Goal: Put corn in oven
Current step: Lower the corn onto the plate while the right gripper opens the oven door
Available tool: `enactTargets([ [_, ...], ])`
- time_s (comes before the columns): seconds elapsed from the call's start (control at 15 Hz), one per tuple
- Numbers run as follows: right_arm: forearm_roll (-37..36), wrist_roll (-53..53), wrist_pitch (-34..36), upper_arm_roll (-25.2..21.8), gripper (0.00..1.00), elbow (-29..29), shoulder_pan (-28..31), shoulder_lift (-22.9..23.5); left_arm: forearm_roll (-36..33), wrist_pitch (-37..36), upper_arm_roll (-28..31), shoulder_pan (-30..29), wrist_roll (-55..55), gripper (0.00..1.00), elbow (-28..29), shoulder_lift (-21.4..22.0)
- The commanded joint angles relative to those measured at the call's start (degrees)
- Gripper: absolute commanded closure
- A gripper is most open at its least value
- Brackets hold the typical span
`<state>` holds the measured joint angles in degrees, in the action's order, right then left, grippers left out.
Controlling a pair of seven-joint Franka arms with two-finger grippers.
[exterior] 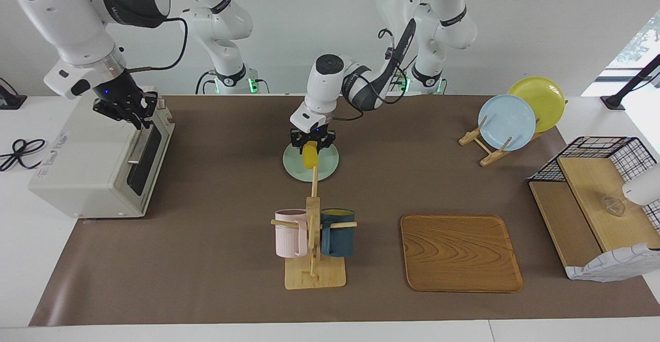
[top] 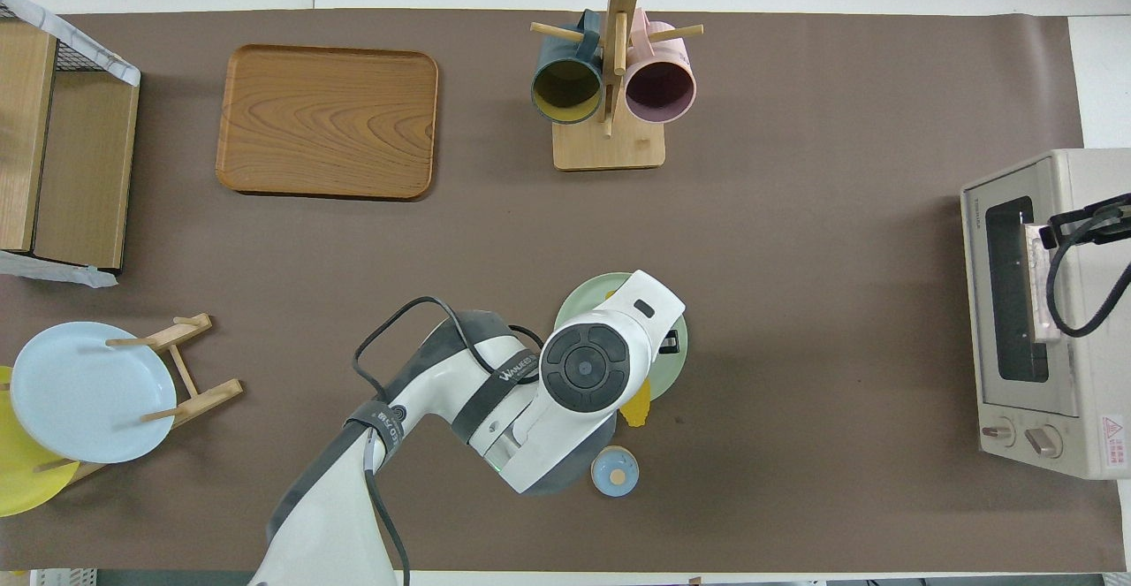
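Observation:
The corn (exterior: 309, 157) is a yellow cob held between the fingers of my left gripper (exterior: 311, 146), which is shut on it over the pale green plate (exterior: 327, 169) in the middle of the table. In the overhead view only the corn's tip (top: 636, 411) shows past the left arm, beside the green plate (top: 579, 294). The off-white oven (exterior: 87, 166) stands at the right arm's end of the table, its dark glass door (top: 1013, 294) shut. My right gripper (exterior: 129, 109) is at the top edge of the oven door, by the handle (top: 1036, 285).
A wooden mug rack (exterior: 314, 275) with a pink and a dark blue mug stands farther from the robots than the green plate. A wooden tray (exterior: 459, 251) lies beside it. A plate rack (exterior: 508, 120) with a blue and a yellow plate and a wire shelf (exterior: 593, 202) stand at the left arm's end. A small blue round thing (top: 614, 471) lies near the robots.

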<state>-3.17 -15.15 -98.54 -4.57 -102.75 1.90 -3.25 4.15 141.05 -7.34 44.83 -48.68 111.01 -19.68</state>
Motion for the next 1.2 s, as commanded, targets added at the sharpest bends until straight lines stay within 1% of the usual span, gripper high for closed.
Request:
enactTargets([
  [0.0, -4.3, 3.9, -8.5, 0.4, 1.0, -13.2, 1.6, -6.7, 1.2, 1.2, 0.9, 1.0, 0.4, 1.0, 0.7, 0.3],
  [0.07, -4.6, 5.2, -9.6, 0.4, 1.0, -15.4, 2.4, -6.9, 1.2, 1.2, 0.9, 0.9, 0.5, 1.0, 0.7, 0.3],
  [0.13, -5.7, 8.1, -9.7, 0.4, 1.0, -15.9, 2.2, -6.4, 1.1, 1.2, 0.9, 0.7, 0.8, 1.0, 0.7, 0.3],
  [0.2, -7.4, 9.7, -9.7, 0.5, 1.0, -16.0, 2.5, -6.0, 1.1, 1.0, 0.9, 0.6, 1.4, 0.83, 0.7, 0.3],
  [0.27, -8.0, 10.0, -9.9, 0.4, 1.0, -16.4, 2.6, -5.7, 1.1, 1.0, 0.9, 0.6, 1.5, 0.58, 0.7, 0.3],
  [0.33, -8.3, 10.0, -10.5, 0.4, 1.0, -16.6, 2.8, -5.2, 1.1, 0.9, 0.9, 0.7, 1.5, 0.22, 0.7, 0.3],
  [0.4, -9.1, 9.9, -10.9, 0.4, 1.0, -16.7, 3.1, -4.8, 1.1, 0.7, 1.0, 0.7, 1.4, 0.0, 0.7, 0.3],
  [0.53, -11.0, 10.0, -11.7, 0.4, 1.0, -17.8, 3.3, -4.3, 1.1, 0.5, 1.0, 0.4, 1.6, 0.0, 0.7, 0.3],
  [0.73, -11.0, 10.0, -13.9, 0.5, 1.0, -19.8, 4.4, -4.3, 1.1, -1.4, 1.2, -0.2, 1.9, 0.0, 0.3, 1.1],
  [0.8, -10.9, 10.0, -14.5, 0.5, 1.0, -20.2, 4.4, -4.3, 1.1, -3.0, 1.3, -1.1, 2.7, 0.0, 0.1, 2.1],
  [0.93, -10.5, 10.9, -14.7, 0.6, 1.0, -20.4, 3.9, -4.0, 1.1, -7.2, 1.2, -4.6, 6.0, 0.0, -0.1, 5.5],
  [1.13, -8.5, 12.9, -15.4, 0.8, 1.0, -21.2, 2.9, -3.2, 1.1, -16.6, 1.2, -11.0, 10.3, 0.0, -4.0, 8.8],
])
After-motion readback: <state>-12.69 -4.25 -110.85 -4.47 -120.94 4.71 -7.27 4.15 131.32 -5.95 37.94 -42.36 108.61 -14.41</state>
